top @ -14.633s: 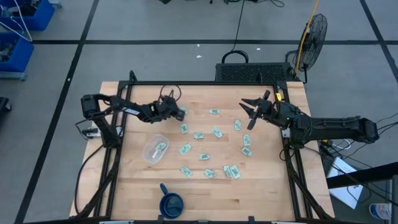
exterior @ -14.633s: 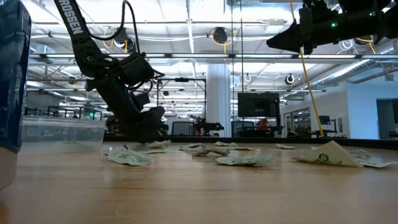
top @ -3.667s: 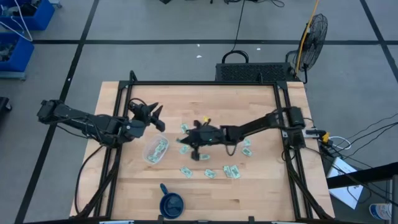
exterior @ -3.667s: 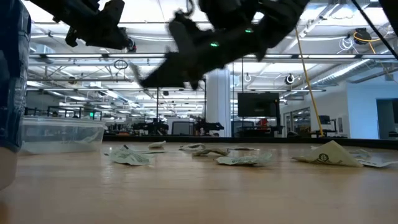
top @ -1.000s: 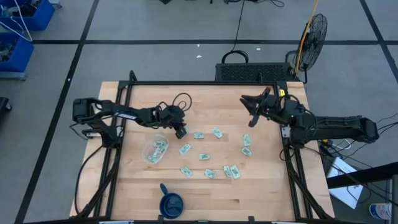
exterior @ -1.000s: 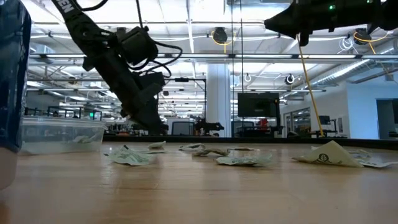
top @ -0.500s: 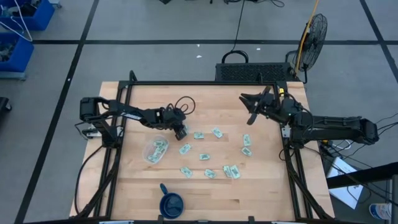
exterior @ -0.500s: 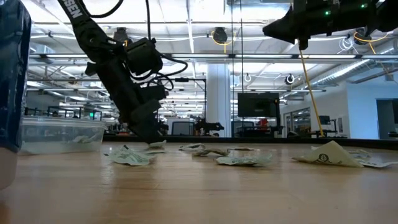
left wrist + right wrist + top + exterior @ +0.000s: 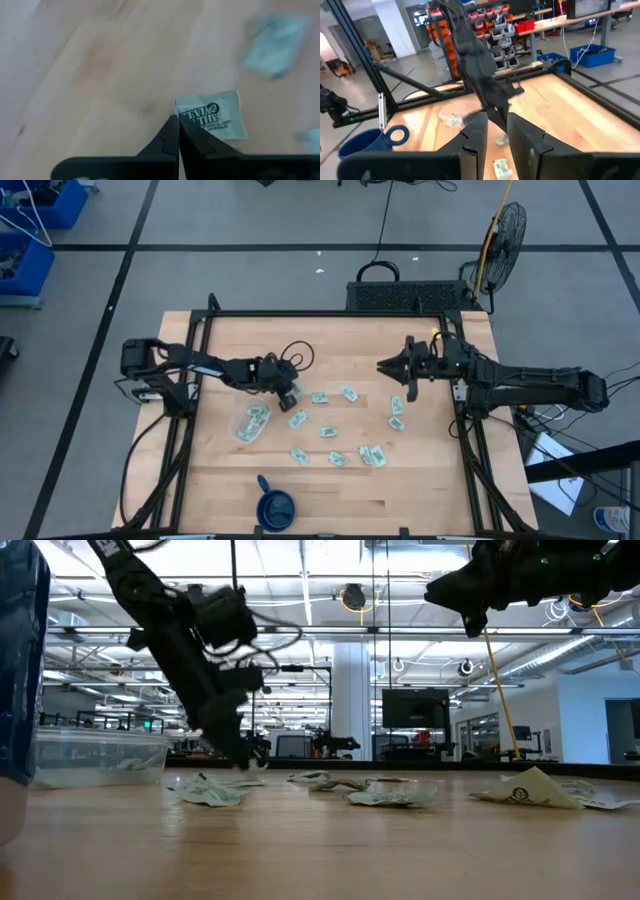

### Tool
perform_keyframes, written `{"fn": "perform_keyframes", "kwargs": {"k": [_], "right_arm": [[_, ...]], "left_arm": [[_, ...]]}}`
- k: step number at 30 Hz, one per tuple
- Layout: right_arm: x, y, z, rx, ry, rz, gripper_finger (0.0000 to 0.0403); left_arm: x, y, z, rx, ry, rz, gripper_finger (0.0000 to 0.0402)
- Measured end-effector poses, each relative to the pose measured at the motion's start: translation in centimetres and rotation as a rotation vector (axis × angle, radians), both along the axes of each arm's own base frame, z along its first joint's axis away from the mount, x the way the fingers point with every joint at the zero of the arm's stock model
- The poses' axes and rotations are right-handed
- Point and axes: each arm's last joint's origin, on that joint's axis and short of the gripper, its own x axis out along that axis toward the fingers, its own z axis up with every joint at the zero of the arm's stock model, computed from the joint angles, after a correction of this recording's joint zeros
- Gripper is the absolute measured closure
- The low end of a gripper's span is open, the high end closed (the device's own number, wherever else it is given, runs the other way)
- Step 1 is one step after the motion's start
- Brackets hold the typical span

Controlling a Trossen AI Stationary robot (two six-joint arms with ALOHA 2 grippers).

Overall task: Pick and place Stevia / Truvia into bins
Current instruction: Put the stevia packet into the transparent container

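Observation:
My left gripper (image 9: 291, 395) is shut on one pale green and white Stevia sachet (image 9: 211, 115), low over the table just beyond the clear tub (image 9: 250, 421), which holds a few sachets. Several more sachets (image 9: 328, 431) lie flat on the wood across the table's middle. My right gripper (image 9: 386, 368) hangs high above the table's right half. It is open with a narrow gap and has nothing between its fingers (image 9: 476, 134). My left gripper pinches the sachet's corner (image 9: 183, 115) between its two fingertips. The fingers slant down from the table's left side. The sachet sticks out past the fingertips with its printed face showing. Whether its far end rests on the wood, I cannot tell.
A dark blue cup (image 9: 275, 505) with a handle stands by the near edge. Black frame rails (image 9: 455, 370) run along the table's left, right and far sides. Bare wood lies between the far rail and the sachets.
My left gripper came down to the table beside the tub and shut on a sachet there. My right gripper has moved toward the table's middle and near edge and has turned, staying high above the wood.

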Motion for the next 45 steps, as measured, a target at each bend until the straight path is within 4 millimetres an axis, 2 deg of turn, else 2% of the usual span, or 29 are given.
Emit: {"fn": "perform_keyframes", "kwargs": {"k": [4, 10, 15, 19, 27, 31, 35, 40, 43, 45], "right_arm": [[-0.1, 0.1, -0.6, 0.031, 0.059, 0.002, 0.0332], [-0.3, 0.1, -2.0, 0.120, 0.201, -0.007, 0.0332], [-0.4, 0.2, -2.9, 0.109, 0.289, -0.003, 0.0332], [-0.2, 0.1, -3.2, 0.058, 0.314, 0.010, 0.0332], [0.1, 0.2, -5.2, -0.103, 0.423, 0.073, 0.0332], [0.1, 0.4, -7.5, -0.166, 0.453, 0.107, 0.0332], [0.5, 0.3, -8.4, -0.174, 0.460, 0.102, 0.0331], [0.9, 0.2, -8.9, -0.153, 0.473, 0.083, 0.0309], [1.1, 0.3, -9.2, -0.140, 0.501, 0.093, 0.0291], [1.2, 0.5, -9.2, -0.117, 0.528, 0.097, 0.0278]], "left_arm": [[-1.1, -1.7, 3.4, -0.030, -0.070, -0.001, 0.0394], [-4.9, -5.8, 8.1, -0.112, -0.130, -0.035, 0.0397], [-8.8, -8.4, 8.8, -0.175, -0.004, 0.058, 0.0395], [-10.5, -9.6, 8.1, -0.200, 0.110, 0.190, 0.0397], [-9.9, -11.6, 6.2, -0.262, 0.229, 0.219, 0.0369], [-9.5, -11.9, 5.0, -0.260, 0.303, 0.248, 0.0360], [-9.3, -12.0, 4.3, -0.234, 0.338, 0.238, 0.0345], [-9.1, -11.6, 4.7, -0.255, 0.324, 0.245, 0.0329], [-8.7, -11.1, 5.7, -0.268, 0.293, 0.216, 0.0330], [-8.3, -10.9, 7.0, -0.251, 0.243, 0.181, 0.0334]]}}
